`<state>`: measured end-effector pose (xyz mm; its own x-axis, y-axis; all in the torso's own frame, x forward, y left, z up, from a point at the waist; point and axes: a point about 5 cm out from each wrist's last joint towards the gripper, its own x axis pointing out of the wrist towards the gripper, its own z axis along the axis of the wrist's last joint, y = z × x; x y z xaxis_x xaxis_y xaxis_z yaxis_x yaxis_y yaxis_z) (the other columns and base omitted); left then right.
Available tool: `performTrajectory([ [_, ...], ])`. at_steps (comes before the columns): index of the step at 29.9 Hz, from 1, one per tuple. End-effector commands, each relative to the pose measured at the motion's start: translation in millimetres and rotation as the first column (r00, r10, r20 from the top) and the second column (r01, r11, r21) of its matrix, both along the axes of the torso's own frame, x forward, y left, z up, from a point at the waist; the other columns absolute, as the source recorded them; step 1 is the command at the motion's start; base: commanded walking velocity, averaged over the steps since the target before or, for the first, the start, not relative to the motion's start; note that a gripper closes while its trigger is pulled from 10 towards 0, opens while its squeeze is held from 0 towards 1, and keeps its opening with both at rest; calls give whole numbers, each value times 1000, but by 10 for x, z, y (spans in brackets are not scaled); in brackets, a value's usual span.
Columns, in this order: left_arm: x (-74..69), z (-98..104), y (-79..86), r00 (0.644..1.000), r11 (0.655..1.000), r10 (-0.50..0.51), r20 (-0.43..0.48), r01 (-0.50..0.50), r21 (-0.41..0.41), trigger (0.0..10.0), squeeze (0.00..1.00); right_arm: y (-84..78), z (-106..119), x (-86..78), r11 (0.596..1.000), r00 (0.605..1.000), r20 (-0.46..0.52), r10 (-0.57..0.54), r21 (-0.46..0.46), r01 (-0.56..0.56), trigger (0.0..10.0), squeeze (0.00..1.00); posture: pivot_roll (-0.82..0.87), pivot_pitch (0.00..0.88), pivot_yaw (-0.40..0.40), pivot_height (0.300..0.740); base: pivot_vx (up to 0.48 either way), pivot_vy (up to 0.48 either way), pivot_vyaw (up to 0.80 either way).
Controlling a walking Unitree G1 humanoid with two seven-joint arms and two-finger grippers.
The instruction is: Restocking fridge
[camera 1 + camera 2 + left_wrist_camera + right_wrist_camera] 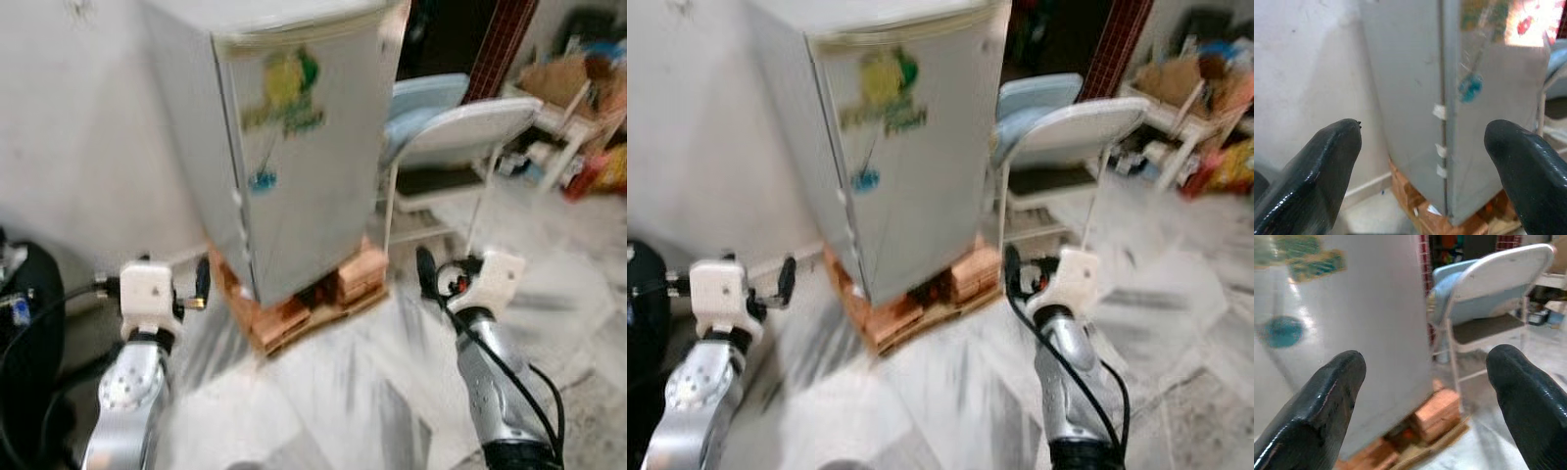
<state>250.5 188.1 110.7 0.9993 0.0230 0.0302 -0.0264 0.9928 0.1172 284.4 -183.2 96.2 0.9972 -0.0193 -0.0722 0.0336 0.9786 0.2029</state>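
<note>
I have a tall grey single-door fridge (pixel 294 147) ahead of me, its door shut, a blurred yellow-and-green sticker (pixel 286 93) high on the door and a small blue round sticker (pixel 263 180) below it. The fridge stands close to the pale wall (pixel 88 147) on my left, raised on reddish-brown bricks (pixel 358 274) and a wooden pallet (pixel 294 318) that shows past its front bottom edge. The pallet sits on a light marble-patterned floor (pixel 323 392).

To the right of the fridge, beside its right side, are a white folding chair with a dark seat and a light blue chair behind it. Past them, in the far right corner of the room, I see a cluttered low white stand with cardboard boxes (pixel 573 93); details are too blurred to name.

My left gripper (pixel 1422 161) hangs in the air short of the fridge's left front edge, its black fingers (pixel 1317 176) spread wide with nothing between them. My right gripper (pixel 1425 391) hovers before the fridge's right front corner, facing the bricks and chairs, likewise wide and empty.
</note>
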Motion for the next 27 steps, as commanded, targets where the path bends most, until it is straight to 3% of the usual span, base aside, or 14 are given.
performTrajectory([
  [1, 1, 22, 26, 1000, 1000, 3, 6, -3, 9, 10000, 0, 126, 50, 13, 997, 998, 10, 56, 56, -56, 10000, 0, 84, 0, -46, 740, 0, 458, 0],
  [8, -1, 21, 10, 1000, 1000, 1, 9, -1, 8, 10000, 0, 88, 47, 48, 998, 999, 2, 40, 40, -40, 10000, 0, 86, 0, -48, 740, 0, 450, -63],
  [17, 9, 23, -15, 1000, 1000, -2, 13, 2, 8, 10000, 0, 121, 55, 24, 997, 998, 2, 69, 33, -69, 10000, 0, 84, 0, -51, 740, 0, 425, -800],
  [27, 22, 28, -55, 1000, 1000, -13, 18, 13, 8, 10000, 0, 131, 66, 24, 997, 997, 14, 75, 22, -75, 10000, 0, 83, 0, -51, 740, 311, 338, -800],
])
